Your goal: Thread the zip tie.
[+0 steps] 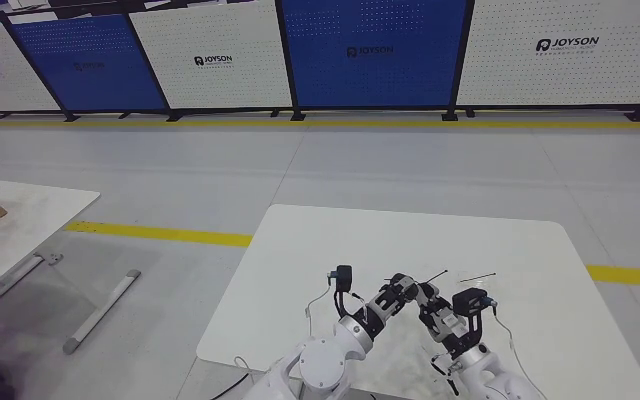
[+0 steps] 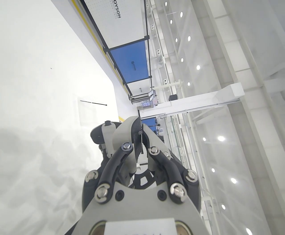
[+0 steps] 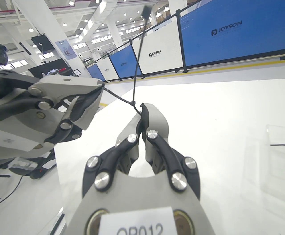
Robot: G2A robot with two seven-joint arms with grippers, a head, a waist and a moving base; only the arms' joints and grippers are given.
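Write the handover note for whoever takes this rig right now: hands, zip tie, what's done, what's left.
Left hand: shut on one end of the zip tie.
Right hand: shut on the tie close to where its strands meet.
The tie is held taut between the two hands above the table. A third strand rises from the meeting point to a dark block end.
A second zip tie lies flat on the table.
Done: the tie is lifted and gripped by both hands.
Left: it can't be told whether the tail has passed through the head. Check this, then probably pull it through.
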